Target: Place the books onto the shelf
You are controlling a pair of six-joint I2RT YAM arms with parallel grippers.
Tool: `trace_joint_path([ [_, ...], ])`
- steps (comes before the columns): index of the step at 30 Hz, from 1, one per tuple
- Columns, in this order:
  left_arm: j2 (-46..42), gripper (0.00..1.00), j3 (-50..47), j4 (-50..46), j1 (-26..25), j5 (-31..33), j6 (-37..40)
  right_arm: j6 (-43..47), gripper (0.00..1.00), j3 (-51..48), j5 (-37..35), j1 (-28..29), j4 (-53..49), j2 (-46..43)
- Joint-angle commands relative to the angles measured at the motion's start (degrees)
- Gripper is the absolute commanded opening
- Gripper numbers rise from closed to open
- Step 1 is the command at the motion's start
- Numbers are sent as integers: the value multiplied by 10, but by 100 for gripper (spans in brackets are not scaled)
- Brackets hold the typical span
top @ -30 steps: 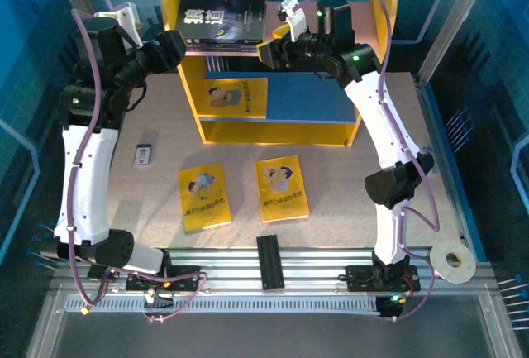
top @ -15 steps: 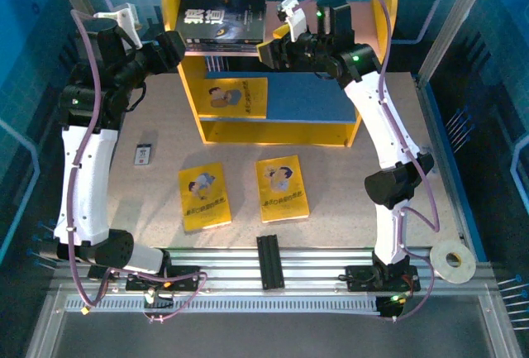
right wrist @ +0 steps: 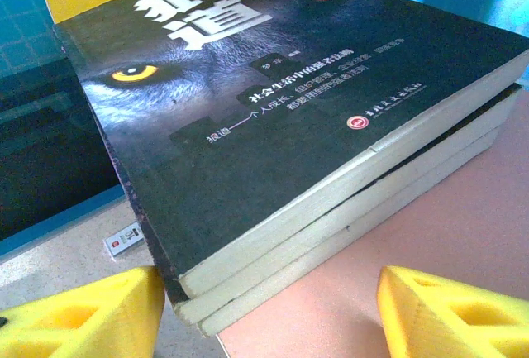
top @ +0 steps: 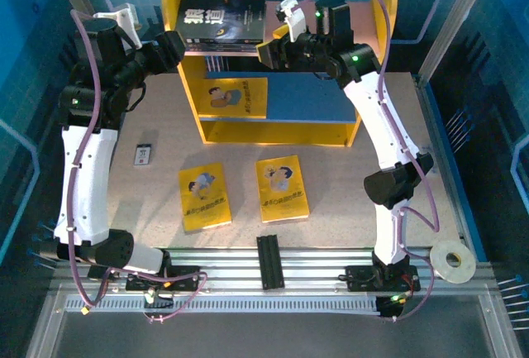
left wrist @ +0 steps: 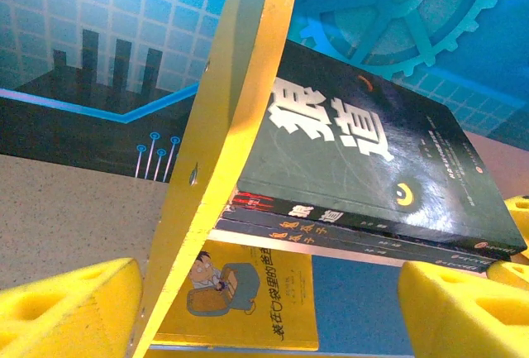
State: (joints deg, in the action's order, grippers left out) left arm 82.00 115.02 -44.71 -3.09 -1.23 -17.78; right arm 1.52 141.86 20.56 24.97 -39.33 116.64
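The shelf [top: 188, 69] has yellow side panels, a pink upper board [right wrist: 438, 234] and a blue lower board [top: 306, 97]. Three dark books [top: 221, 21] lie stacked on the pink board, the wolf-face one [right wrist: 273, 102] on top. One yellow book [top: 237, 97] lies on the blue board. Two more yellow books [top: 205, 196] [top: 281, 188] lie flat on the table in front. My left gripper [top: 172, 46] is open at the shelf's left panel [left wrist: 223, 126], holding nothing. My right gripper [top: 271, 50] is open at the stack's right edge, with the stack's corner between its fingers [right wrist: 91, 312].
A small white-and-black card [top: 144, 155] lies on the table left of the shelf. A black bar [top: 270, 261] sits on the front rails and a tape roll [top: 453, 261] at the front right. Blue walls enclose the table.
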Motion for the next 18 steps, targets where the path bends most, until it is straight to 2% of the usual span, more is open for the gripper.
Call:
trace_joint_path([
  [1, -17, 81, -4, 9, 7, 3, 13, -15, 70, -3, -45, 6, -59, 35],
  [18, -18, 82, -5, 9, 8, 3, 13, -21, 70, 4, -64, 6, -63, 40],
])
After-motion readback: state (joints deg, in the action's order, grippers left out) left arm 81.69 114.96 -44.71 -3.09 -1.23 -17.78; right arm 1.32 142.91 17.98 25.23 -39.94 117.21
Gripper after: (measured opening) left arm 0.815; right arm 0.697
